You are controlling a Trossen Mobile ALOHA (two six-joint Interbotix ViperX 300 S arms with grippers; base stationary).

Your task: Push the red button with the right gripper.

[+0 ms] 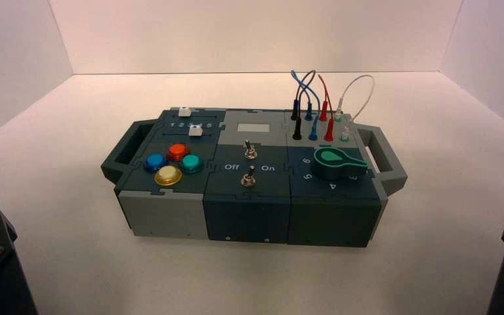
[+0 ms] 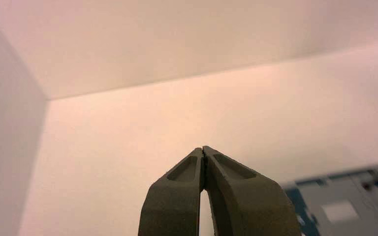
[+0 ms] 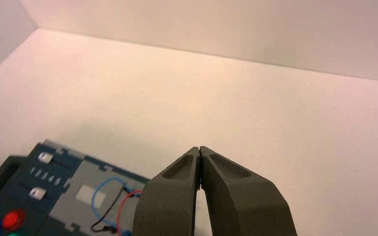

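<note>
The red button [image 1: 178, 151] sits at the back of the button cluster on the box's [image 1: 170, 216] left side, untouched. The right gripper [image 3: 199, 148] hangs off to the right, well apart, fingertips pressed together and empty. The left gripper [image 2: 203, 148], likewise closed, waits at the left.

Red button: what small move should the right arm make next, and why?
Probably swing the right pincer toward the box's left end, above the red button. Its fingers are shut, it is far from the box, and the button is untouched.
</note>
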